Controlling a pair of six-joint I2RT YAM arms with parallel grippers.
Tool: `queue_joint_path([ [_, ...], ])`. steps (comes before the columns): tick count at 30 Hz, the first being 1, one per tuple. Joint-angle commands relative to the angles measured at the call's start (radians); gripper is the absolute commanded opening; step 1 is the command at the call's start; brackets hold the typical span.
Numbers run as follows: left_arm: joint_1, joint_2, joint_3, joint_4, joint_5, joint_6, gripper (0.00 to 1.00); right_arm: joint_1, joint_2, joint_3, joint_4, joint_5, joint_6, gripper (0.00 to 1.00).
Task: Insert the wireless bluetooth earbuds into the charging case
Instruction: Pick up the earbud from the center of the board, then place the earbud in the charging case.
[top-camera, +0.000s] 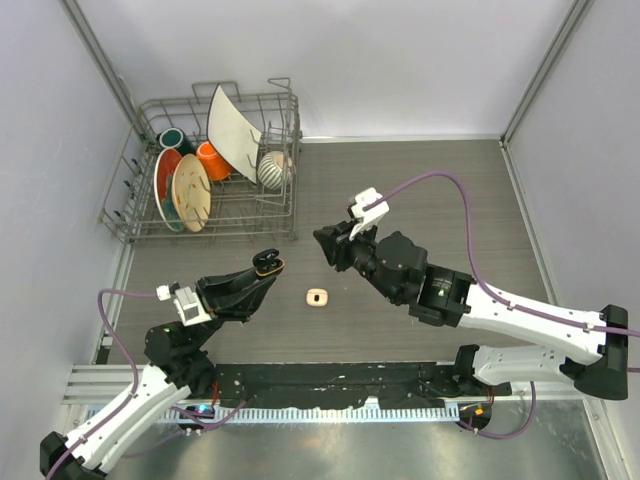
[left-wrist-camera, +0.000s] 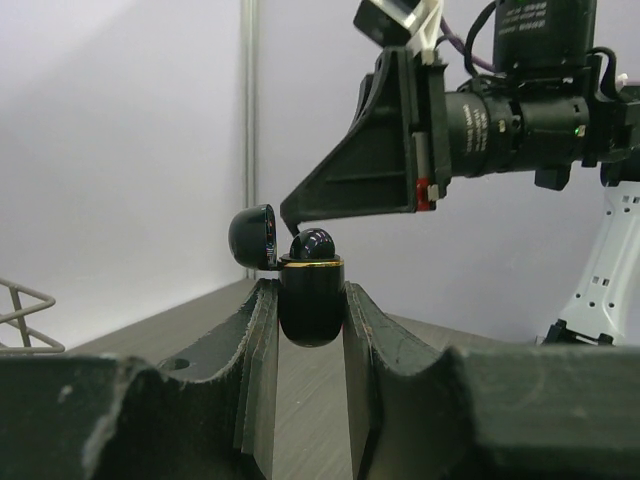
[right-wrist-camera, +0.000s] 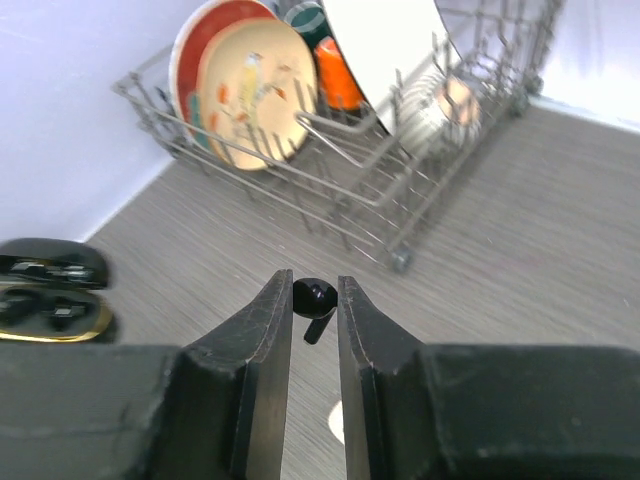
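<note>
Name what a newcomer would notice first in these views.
Centre stage, the left gripper clamps a black charging case with its lid flipped open, while the right gripper pinches a tiny black earbud close by. Next comes the dish rack of bright plates in the far left corner, and a small cream object lying on the table between the grippers.

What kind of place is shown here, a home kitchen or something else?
Probably a robot test cell, not a kitchen. Plain pale walls enclose a wood-grain table. The left arm and the right arm are mounted at its near edge. A dish rack full of plates looks like a prop.
</note>
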Motion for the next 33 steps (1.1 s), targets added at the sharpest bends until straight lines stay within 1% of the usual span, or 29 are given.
queue_joint_path([
  [1,-0.004,0.027,0.047,0.077,0.043,0.011,0.0,0.066,-0.03,0.037,0.223,0.017,-0.133,0.01],
  [5,-0.004,0.05,0.056,0.093,0.046,0.017,0.0,0.13,-0.018,0.019,0.334,0.015,-0.18,0.01],
  [10,-0.004,0.058,0.055,0.094,0.031,0.015,0.0,0.178,-0.013,0.001,0.421,0.0,-0.2,0.01],
  [21,-0.004,0.056,0.051,0.096,0.017,0.014,0.0,0.196,0.034,-0.009,0.458,-0.095,-0.159,0.01],
  [33,-0.004,0.056,0.055,0.104,0.02,0.003,0.0,0.203,0.088,-0.009,0.474,-0.106,-0.137,0.01],
])
